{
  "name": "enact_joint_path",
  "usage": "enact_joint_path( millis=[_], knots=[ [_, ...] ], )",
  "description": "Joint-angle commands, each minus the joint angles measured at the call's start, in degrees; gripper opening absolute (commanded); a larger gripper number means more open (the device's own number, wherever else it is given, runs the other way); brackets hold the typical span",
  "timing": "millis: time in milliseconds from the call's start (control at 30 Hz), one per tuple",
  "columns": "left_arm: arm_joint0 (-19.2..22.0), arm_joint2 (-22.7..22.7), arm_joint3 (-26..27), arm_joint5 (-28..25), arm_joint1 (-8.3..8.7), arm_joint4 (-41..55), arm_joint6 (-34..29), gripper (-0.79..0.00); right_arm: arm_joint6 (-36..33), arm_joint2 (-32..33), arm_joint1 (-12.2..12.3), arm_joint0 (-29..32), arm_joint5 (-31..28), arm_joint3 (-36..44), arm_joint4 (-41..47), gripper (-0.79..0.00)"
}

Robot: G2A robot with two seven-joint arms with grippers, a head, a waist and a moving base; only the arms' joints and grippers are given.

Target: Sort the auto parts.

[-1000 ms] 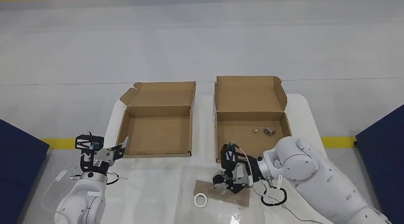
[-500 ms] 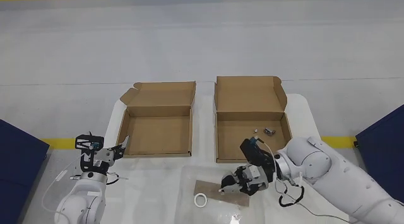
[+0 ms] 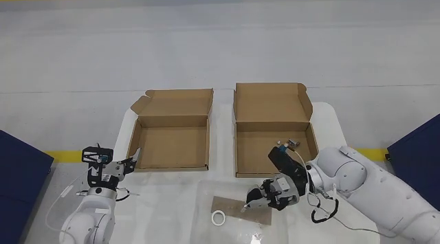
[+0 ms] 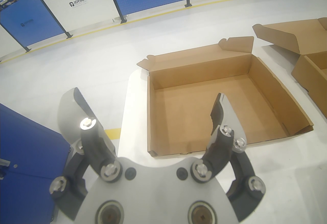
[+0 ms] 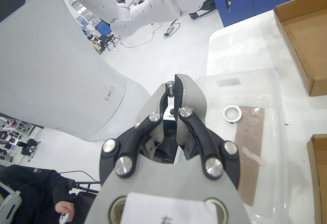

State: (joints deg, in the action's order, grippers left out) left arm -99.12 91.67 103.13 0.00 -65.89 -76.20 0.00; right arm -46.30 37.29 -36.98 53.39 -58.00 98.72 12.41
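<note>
Our right jaws pinch the small metal part (image 5: 170, 87); best we carry it level to the right box (image 3: 261, 153) at twelve o'clock, releasing low. Left jaws gape empty.

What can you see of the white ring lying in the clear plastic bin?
The silvery-white flat ring is a thin round band with an open centre, smooth and probably metal. It lies flat on the floor of the clear plastic bin, right at a corner of the brown sheet; whether they touch is unclear. The right end effector, shut on a small metal part, is off to one side and not touching it.
</note>
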Motion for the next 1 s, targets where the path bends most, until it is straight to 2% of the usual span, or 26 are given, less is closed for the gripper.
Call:
enact_joint_path(
  millis=[0, 67, 133, 267, 500, 967],
  knots=[
    [0.00, 0.00, 0.00, 0.00, 0.00, 0.00, 0.00, 0.000, 0.00, 0.00, 0.00, 0.00, 0.00, 0.00, 0.00, -0.785],
    [0.00, 0.00, 0.00, 0.00, 0.00, 0.00, 0.00, 0.000, 1.00, 0.04, -0.06, 0.34, 0.25, 0.13, 0.55, -0.785],
    [0.00, 0.00, 0.00, 0.00, 0.00, 0.00, 0.00, 0.000, 3.58, -0.09, -0.27, 1.58, 0.00, 1.22, 5.72, -0.785],
    [0.00, 0.00, 0.00, 0.00, 0.00, 0.00, 0.00, 0.000, 0.01, 0.83, -0.35, 2.07, 0.00, 2.28, 17.79, -0.785],
    [0.00, 0.00, 0.00, 0.00, 0.00, 0.00, 0.00, 0.000, 0.00, -0.59, -0.17, 1.21, 0.00, 4.92, 26.59, -0.785],
    [0.00, 0.00, 0.00, 0.00, 0.00, 0.00, 0.00, 0.000, -0.01, -1.67, -0.04, -0.08, 0.00, 5.69, 28.98, -0.785]
  ],
)
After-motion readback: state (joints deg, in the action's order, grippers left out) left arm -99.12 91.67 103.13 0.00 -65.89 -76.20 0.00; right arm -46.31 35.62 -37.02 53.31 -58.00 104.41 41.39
